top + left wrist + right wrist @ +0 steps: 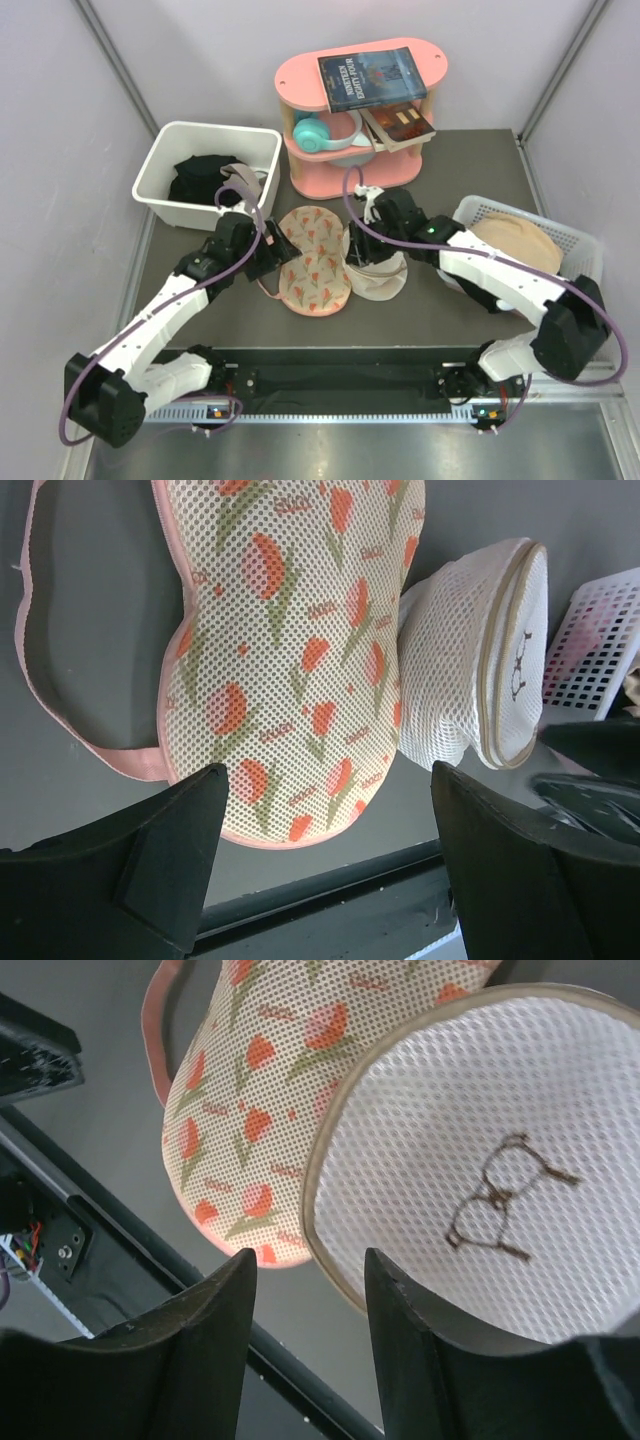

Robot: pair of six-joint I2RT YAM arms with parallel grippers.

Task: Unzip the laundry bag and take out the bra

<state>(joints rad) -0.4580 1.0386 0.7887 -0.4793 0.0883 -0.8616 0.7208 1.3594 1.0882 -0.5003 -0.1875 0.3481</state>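
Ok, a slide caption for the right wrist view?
Open right claw above the white mesh bag, which lies beside the floral piece.

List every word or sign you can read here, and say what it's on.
"NINETEEN EIGHTY FOUR": blue book atop the pink shelf.
Small repeated words on the floral mesh piece: too blurred to read.
Laundry bag: stitched bra-shaped outline, no words.

Pink floral mesh piece, white bin of black clothes, pink shelf with book, basket.
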